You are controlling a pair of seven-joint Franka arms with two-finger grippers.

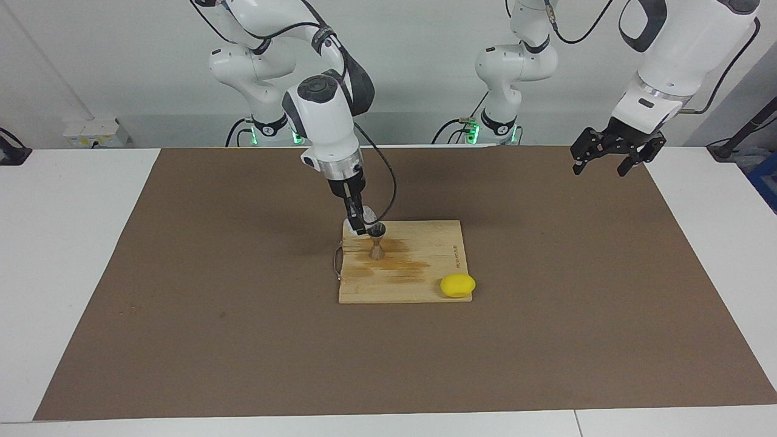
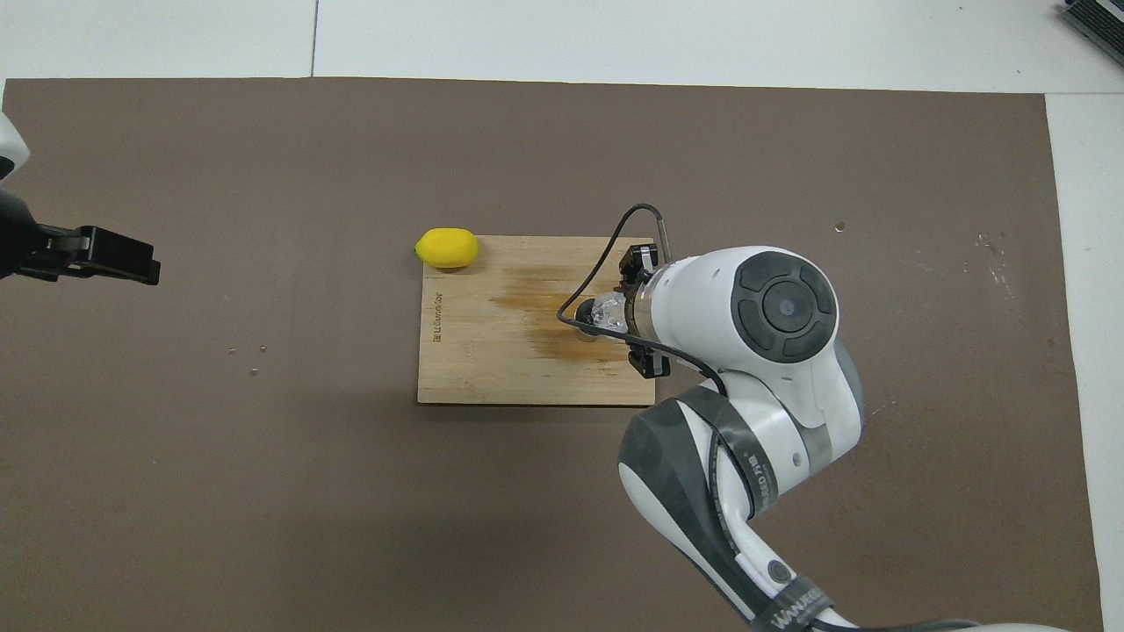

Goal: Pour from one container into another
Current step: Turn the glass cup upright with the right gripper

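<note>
Right gripper (image 1: 363, 222): clenching the glass tumbler (image 1: 368, 216), hanging over the jigger (image 1: 377, 249) on the wooden board (image 1: 425, 267).
Hidden: right arm's wrist is covering most of the gripper in the overhead view; only a glint of tumbler (image 2: 606, 313) is showing.
Tumbler axis: tilting, mouth pointing down toward the jigger's top cup.
Jigger: standing upright, long axis vertical, on the board's stained patch; touching the tumbler or not, cannot tell.
Facing view only: showing the jigger's hourglass outline.
Left gripper (image 1: 610, 159): hanging released over the mat (image 1: 182, 303), waiting at its own end.
Lemon (image 2: 447, 247): lying on the board's corner farthest from the robots.
</note>
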